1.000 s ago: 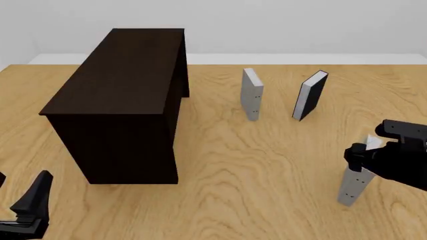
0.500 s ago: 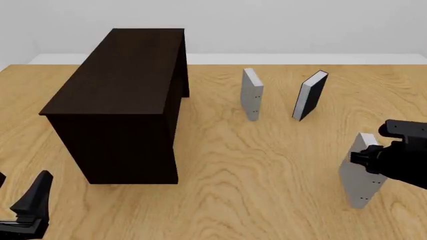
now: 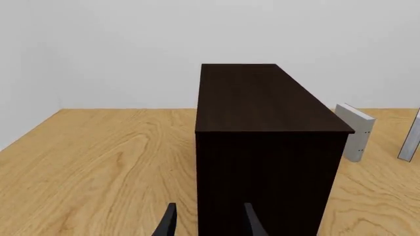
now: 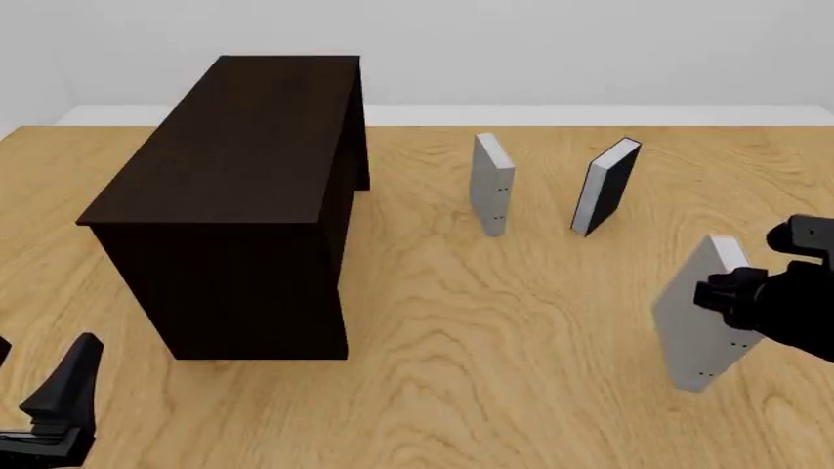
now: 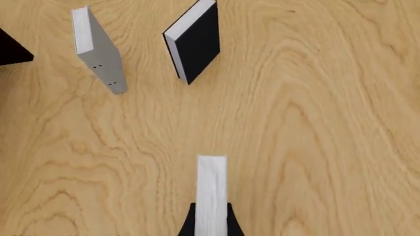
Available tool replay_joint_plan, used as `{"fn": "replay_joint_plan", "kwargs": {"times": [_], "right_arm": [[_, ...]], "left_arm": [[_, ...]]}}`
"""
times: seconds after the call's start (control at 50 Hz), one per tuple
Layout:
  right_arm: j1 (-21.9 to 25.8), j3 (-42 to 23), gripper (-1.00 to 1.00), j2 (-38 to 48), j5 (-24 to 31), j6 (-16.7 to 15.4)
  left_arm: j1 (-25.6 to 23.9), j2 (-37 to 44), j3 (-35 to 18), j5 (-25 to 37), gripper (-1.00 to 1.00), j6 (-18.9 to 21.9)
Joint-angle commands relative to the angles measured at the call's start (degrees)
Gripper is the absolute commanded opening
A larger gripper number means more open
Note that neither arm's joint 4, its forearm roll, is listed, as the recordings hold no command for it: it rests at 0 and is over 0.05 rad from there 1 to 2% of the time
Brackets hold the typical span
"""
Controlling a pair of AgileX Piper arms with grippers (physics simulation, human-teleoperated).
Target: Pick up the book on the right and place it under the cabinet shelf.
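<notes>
The light grey book is on the right in the front view, tilted and held off the table. My right gripper is shut on its upper edge. The right wrist view shows its white page edge running between the two dark fingers. The very dark brown cabinet shelf stands at the left of the table, and fills the middle of the left wrist view. My left gripper hangs open at the near left corner, in front of the cabinet, with nothing between its fingertips.
A second grey book stands upright mid-table, right of the cabinet, also seen from the right wrist. A black-covered book stands tilted to its right. Bare wooden table lies between the held book and the cabinet.
The right gripper has raised the grey book off the table, shifted it slightly right and tilted it. The left arm and the other things have not moved.
</notes>
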Motion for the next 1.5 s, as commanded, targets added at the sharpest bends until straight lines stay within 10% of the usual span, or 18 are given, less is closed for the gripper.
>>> {"fn": "replay_joint_plan", "kwargs": {"times": [0.02, 0.74, 1.08, 1.5], "right_arm": [[4.2, 5.3, -1.0, -8.1, -4.0, 7.7], [17.3, 15.1, -1.0, -10.8, -32.6, 27.8], [22.7, 15.1, -1.0, 8.3, -54.8, 32.7], [27.2, 10.6, -1.0, 24.8, -68.6, 37.9]], "left_arm": [[0.1, 0.0, 0.0, -0.7, 1.0, 0.3], [0.2, 0.0, 0.2, -0.8, 1.0, 0.3], [0.2, 0.1, -0.1, -0.5, 1.0, 0.3], [0.2, 0.1, 0.3, -0.9, 1.0, 0.3]]}}
